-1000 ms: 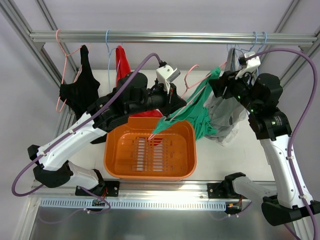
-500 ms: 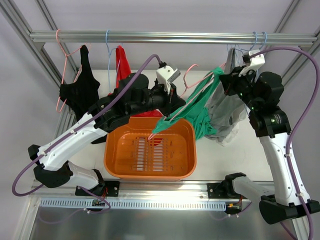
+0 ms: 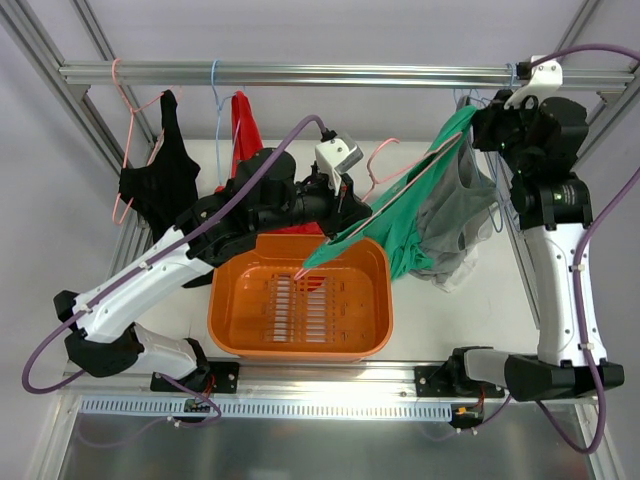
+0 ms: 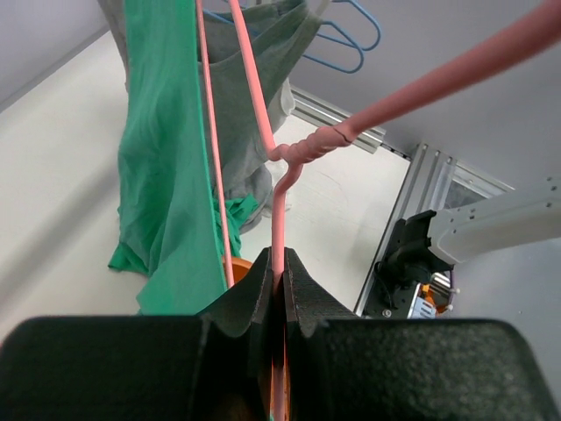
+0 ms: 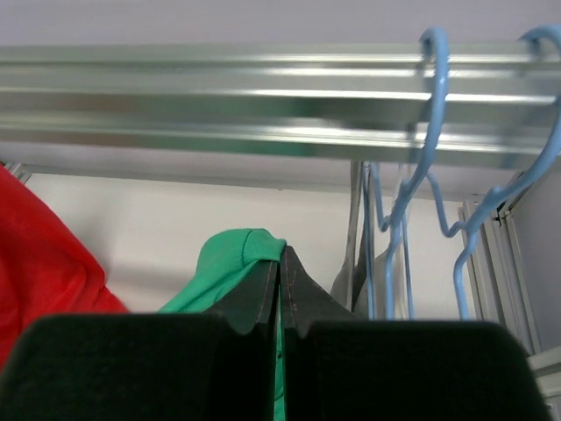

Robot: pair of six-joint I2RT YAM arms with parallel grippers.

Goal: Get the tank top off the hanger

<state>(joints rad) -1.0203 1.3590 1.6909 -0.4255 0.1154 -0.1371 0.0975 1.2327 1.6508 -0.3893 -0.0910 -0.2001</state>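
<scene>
The teal-green tank top (image 3: pixel 402 228) hangs from the salmon-pink wire hanger (image 3: pixel 303 270), which slants over the basket. My left gripper (image 3: pixel 343 203) is shut on the hanger's neck just below the twisted wire (image 4: pixel 302 149); in the left wrist view the gripper (image 4: pixel 279 263) has the pink wire pinched between its pads. The tank top (image 4: pixel 166 175) drapes to the left of that wire. My right gripper (image 3: pixel 480 120) is high up by the rail, shut on a strap of the tank top (image 5: pixel 235 261), which is stretched taut. In the right wrist view the gripper (image 5: pixel 280 256) has green cloth between its pads.
An orange basket (image 3: pixel 216 318) sits under the hanger. A grey top (image 3: pixel 458 215) hangs behind the tank top, on light-blue hangers (image 5: pixel 429 132). A red top (image 3: pixel 245 125) and a black top (image 3: pixel 155 185) hang from the metal rail (image 3: pixel 300 73).
My right gripper closed on the tank top's strap and rose up and to the right toward the rail, pulling the strap taut. The left arm has hardly moved.
</scene>
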